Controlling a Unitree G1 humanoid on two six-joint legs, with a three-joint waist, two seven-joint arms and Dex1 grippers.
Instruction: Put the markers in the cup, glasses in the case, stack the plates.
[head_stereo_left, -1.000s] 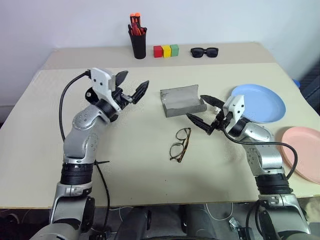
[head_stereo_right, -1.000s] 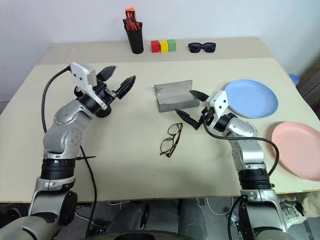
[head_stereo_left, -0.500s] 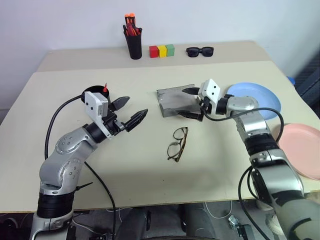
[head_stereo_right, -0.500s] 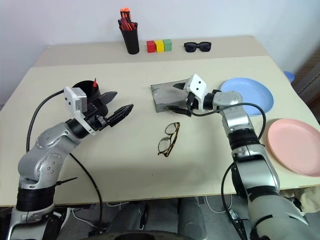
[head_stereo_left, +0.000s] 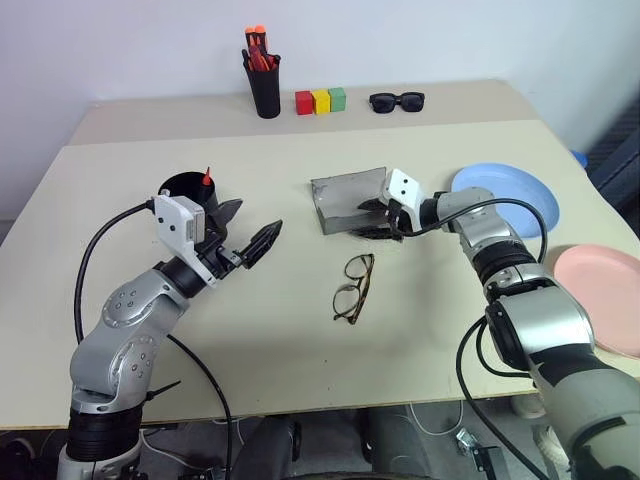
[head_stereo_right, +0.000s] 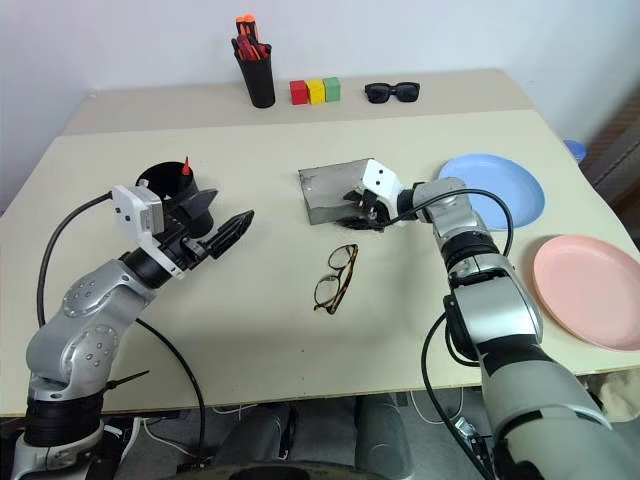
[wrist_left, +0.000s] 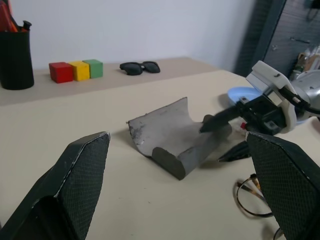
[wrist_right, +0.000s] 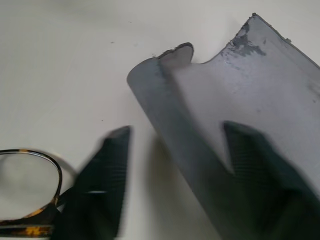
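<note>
The grey case lies open at the table's middle. My right gripper is open at its front right corner, one finger inside the case and one outside its front wall, with a small gap left. The brown-framed glasses lie on the table just in front of the case. My left gripper hangs open and empty, right of the black cup. A red marker tip sticks out of the cup. The blue plate and pink plate lie apart at the right.
Along the back edge stand a black pen pot with red-orange pens, a row of red, yellow and green blocks, and black sunglasses. The pink plate lies near the table's right edge.
My right gripper reached from beside the glasses to the case, and its fingers narrowed astride the front wall. My left arm drew back and down, uncovering the cup.
</note>
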